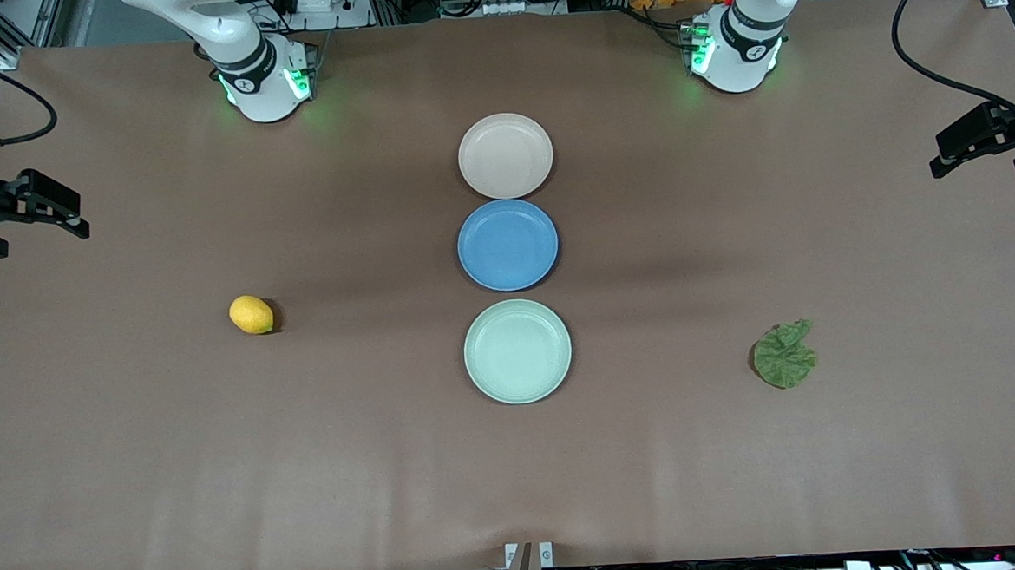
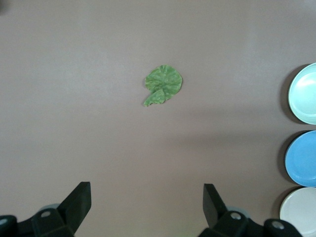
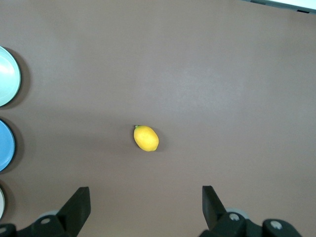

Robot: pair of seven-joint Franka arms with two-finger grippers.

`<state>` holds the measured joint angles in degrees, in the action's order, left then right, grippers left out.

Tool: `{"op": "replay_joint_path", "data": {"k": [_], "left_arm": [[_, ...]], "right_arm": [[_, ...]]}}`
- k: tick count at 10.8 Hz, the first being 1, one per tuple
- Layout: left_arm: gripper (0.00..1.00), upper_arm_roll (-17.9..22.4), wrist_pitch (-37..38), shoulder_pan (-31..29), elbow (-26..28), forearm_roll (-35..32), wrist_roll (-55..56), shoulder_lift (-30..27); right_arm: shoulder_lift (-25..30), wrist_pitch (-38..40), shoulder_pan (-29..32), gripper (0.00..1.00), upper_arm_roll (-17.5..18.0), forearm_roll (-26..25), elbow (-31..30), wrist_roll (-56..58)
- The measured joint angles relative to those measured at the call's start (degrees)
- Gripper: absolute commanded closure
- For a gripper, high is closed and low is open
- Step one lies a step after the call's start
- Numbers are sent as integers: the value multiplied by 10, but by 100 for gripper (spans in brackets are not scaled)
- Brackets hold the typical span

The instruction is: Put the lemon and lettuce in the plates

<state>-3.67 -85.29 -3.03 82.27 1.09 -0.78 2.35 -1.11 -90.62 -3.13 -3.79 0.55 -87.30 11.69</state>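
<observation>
Waiting over the brown table [image 1: 222, 474], our left gripper [image 2: 146, 203] and right gripper [image 3: 145, 203] hang open, empty. Lemon [image 1: 251, 315], lettuce [image 1: 785, 356] and plates [image 1: 517, 351] lie apart.

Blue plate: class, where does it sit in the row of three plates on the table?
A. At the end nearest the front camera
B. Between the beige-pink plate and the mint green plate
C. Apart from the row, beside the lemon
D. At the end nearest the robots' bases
B: the blue plate lies between the beige-pink plate and the mint green plate.
</observation>
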Motion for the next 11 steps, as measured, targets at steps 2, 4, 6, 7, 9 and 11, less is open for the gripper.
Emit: {"op": "replay_joint_path", "data": {"k": [2, 4, 6, 7, 9, 11], "left_arm": [[0, -1, 0, 0, 0, 0, 0, 0], [0, -1, 0, 0, 0, 0, 0, 0], [0, -1, 0, 0, 0, 0, 0, 0], [0, 0, 0, -1, 1, 0, 0, 0], [0, 0, 0, -2, 5, 0, 0, 2], [0, 0, 0, -2, 13, 0, 0, 6]], "right_arm": [[0, 0, 0, 0, -1, 0, 2, 0], [0, 0, 1, 0, -3, -1, 7, 0], [0, 1, 1, 0, -3, -1, 7, 0], [0, 1, 0, 0, -3, -1, 7, 0], [-1, 2, -1, 0, -2, -1, 7, 0], [-6, 3, -4, 0, 0, -1, 7, 0]]}}
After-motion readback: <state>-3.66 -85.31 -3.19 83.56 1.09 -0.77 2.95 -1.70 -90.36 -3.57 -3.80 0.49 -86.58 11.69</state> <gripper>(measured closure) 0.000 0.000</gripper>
